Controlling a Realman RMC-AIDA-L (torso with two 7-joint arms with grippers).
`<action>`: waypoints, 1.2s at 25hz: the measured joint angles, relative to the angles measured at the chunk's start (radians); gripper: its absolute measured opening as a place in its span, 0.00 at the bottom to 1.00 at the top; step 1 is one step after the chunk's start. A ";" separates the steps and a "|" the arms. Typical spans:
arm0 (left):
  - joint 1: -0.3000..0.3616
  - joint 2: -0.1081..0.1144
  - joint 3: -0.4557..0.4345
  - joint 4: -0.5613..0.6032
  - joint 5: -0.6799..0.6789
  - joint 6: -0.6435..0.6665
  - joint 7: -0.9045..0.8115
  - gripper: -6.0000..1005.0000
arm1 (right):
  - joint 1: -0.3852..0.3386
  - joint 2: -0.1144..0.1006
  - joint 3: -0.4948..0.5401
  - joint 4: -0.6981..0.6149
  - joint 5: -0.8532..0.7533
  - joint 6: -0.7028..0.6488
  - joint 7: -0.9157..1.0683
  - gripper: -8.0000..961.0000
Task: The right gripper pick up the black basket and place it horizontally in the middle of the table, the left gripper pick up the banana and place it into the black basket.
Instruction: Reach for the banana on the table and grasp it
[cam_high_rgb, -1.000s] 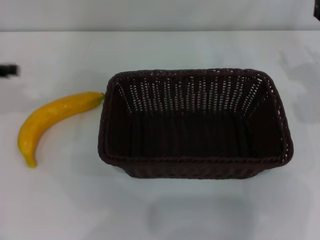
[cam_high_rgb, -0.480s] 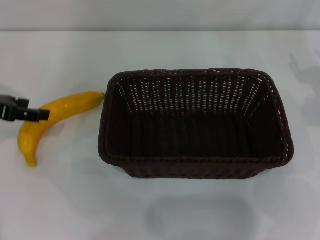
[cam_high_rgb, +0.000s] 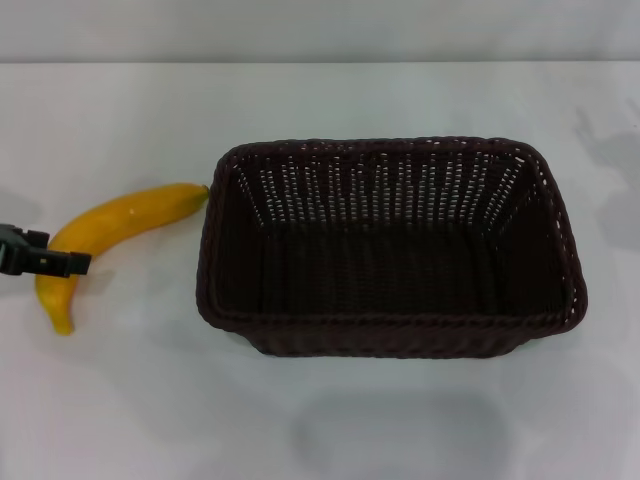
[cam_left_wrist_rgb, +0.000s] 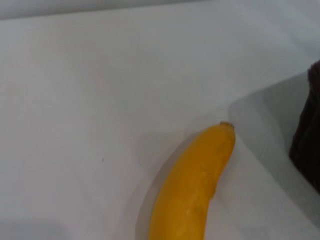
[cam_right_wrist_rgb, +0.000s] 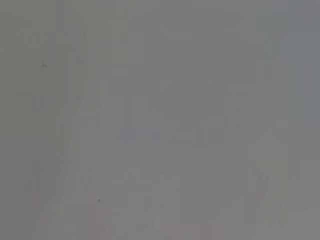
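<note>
Left pincer (cam_high_rgb: 60, 263) over banana (cam_high_rgb: 110, 225)

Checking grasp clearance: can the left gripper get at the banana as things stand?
Probably yes. The left gripper is already at the banana, overlapping its lower part in the head view. Nothing lies on it; the basket sits beside its far tip, away from the gripper.

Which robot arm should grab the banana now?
The left. Its left gripper already sits over the banana, beside the black basket. The right gripper isn't in view.
</note>
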 joint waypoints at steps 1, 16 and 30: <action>-0.002 -0.001 0.003 0.000 0.007 0.003 0.000 0.86 | 0.000 0.000 0.001 -0.001 0.000 0.004 0.000 0.75; -0.016 -0.021 0.009 0.002 0.095 0.055 0.000 0.85 | 0.009 0.000 0.001 0.023 0.028 0.007 0.004 0.75; -0.029 -0.022 0.002 0.006 0.005 0.093 -0.165 0.85 | 0.020 0.000 0.027 0.036 0.029 0.007 0.005 0.75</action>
